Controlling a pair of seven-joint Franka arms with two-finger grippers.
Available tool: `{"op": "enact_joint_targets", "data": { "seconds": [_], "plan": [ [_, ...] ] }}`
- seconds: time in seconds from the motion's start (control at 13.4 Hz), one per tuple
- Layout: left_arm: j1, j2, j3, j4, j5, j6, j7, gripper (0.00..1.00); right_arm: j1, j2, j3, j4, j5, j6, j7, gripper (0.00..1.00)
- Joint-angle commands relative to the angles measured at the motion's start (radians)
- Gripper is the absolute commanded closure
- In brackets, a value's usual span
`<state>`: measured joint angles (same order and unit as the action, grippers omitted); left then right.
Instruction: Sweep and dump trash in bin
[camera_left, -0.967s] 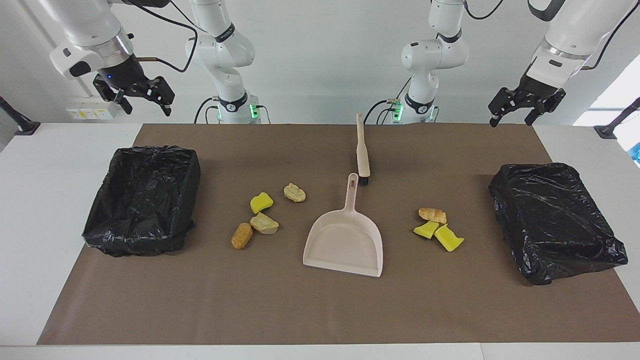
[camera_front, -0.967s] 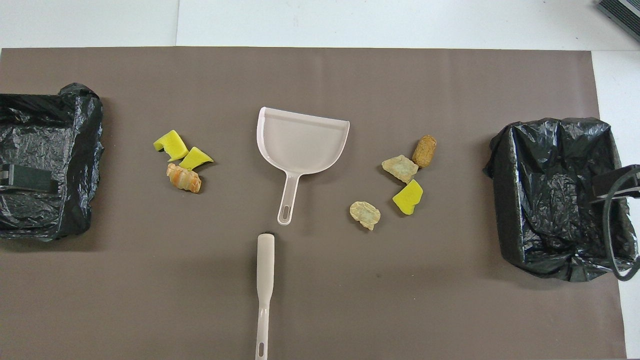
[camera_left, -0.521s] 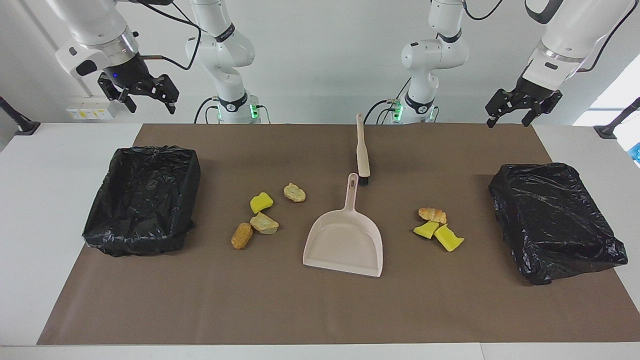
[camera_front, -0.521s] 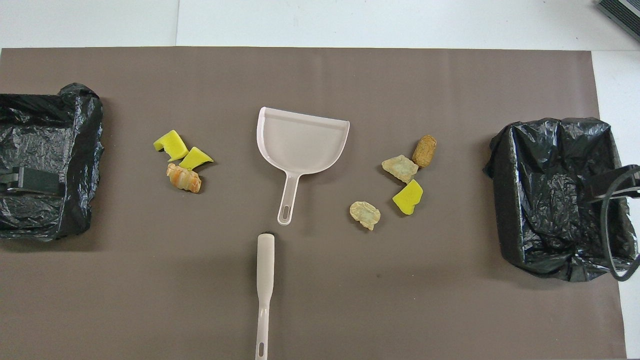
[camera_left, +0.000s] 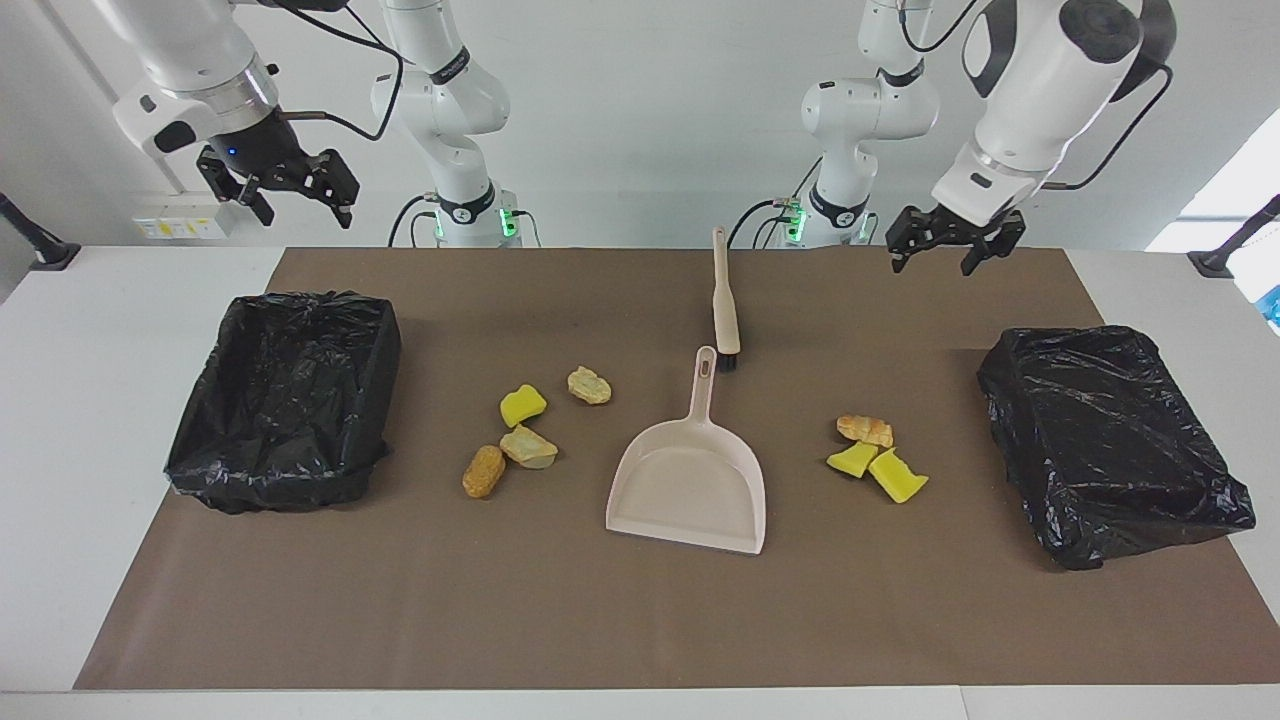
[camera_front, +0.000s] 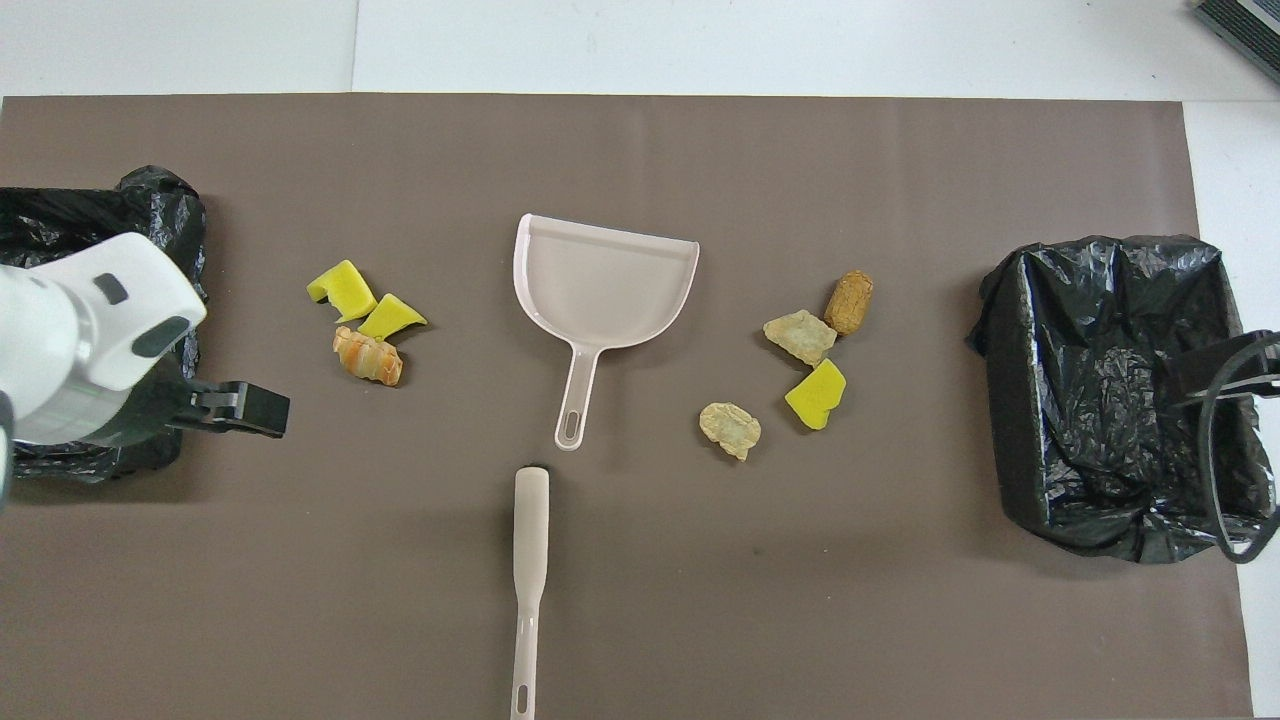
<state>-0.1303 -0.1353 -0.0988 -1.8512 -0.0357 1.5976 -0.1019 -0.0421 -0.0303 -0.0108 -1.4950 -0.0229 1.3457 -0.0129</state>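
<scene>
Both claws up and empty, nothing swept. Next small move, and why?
Probably lower the open left claw toward the brush handle to grasp it. Brush and dustpan lie untouched, all trash sits on the mat, and the open right claw waits over its end.

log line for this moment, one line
left gripper: open, empty | right gripper: open, waiting | trash: on mat | dustpan, brush: untouched

No readable text, label, brand, number or sign anywhere, whether on the arms, the bins, the dustpan or the brush.
</scene>
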Motion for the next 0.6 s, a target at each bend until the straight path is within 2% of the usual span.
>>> {"op": "enact_joint_targets", "data": {
  "seconds": [0.0,0.22,0.52],
  "plan": [
    [-0.098,-0.099,0.014,-0.153,-0.045,0.047,-0.079,0.00,-0.001,-0.031,0.005,-0.036,0.015,0.009,0.011,0.00],
    [-0.213,-0.208,0.014,-0.320,-0.061,0.133,-0.205,0.00,-0.001,-0.045,0.005,-0.059,0.014,0.018,0.007,0.00],
    [-0.327,-0.244,0.013,-0.437,-0.073,0.156,-0.240,0.00,-0.001,-0.065,0.006,-0.093,0.014,0.032,0.004,0.00]
  ]
}}
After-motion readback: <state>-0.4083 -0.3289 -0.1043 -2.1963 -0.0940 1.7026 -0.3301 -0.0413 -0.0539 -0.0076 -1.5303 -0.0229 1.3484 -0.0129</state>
